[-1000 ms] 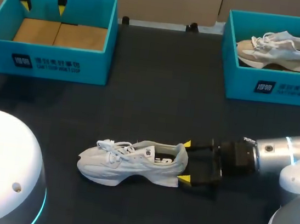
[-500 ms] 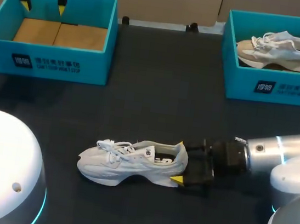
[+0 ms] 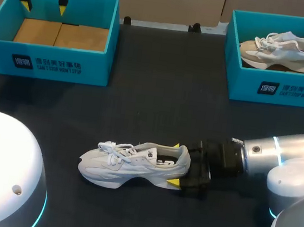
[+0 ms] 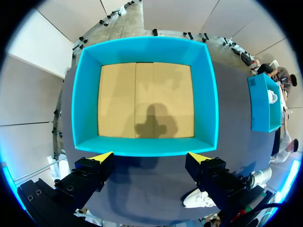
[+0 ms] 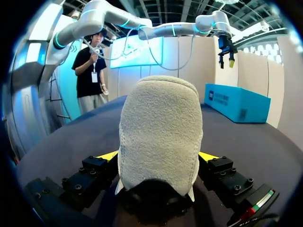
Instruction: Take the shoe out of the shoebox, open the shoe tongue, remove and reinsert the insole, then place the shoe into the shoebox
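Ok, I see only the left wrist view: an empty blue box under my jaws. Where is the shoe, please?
Observer: The white shoe stands on the table, on the robot's near side, toe to the robot's left.
Operator: Does the right arm hold it?
Observer: The right jaws are open, one on each side of its heel.
Operator: And at the far right?
Observer: The right shoebox holds a second shoe.
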`<state>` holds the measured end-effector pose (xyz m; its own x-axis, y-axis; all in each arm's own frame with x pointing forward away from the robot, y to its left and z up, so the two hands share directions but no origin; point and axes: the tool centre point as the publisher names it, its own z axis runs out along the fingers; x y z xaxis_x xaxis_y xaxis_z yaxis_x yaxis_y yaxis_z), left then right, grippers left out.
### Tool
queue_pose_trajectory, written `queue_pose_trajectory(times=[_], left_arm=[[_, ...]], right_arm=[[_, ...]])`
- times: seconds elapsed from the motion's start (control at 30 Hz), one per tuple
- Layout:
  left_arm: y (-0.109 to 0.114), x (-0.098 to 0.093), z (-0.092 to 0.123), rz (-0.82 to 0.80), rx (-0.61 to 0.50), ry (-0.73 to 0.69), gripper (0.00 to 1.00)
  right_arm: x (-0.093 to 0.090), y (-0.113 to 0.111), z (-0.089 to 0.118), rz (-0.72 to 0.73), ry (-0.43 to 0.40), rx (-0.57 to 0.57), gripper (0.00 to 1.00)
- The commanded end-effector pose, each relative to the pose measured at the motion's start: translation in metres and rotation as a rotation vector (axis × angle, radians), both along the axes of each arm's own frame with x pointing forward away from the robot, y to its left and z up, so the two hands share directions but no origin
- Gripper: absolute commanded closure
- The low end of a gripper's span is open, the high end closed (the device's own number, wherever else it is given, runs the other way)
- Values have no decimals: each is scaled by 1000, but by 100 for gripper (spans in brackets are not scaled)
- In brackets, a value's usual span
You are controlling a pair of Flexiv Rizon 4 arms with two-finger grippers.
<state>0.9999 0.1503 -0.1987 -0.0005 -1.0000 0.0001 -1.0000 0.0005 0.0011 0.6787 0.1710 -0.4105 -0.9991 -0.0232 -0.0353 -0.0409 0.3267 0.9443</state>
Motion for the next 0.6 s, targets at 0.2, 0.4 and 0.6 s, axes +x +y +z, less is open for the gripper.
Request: queue_pose_trajectory(times=[0.2,0.4,0.6], left_arm=[[0,0,0,0,0,0,0],[0,0,0,0,0,0,0],[0,0,0,0,0,0,0]], right_arm=[[-2,14,-3,-4,-1,-21,0],[-3,16,-1,-14,-11,-12,82],[-3,14,2,-35,-30,-9,100]])
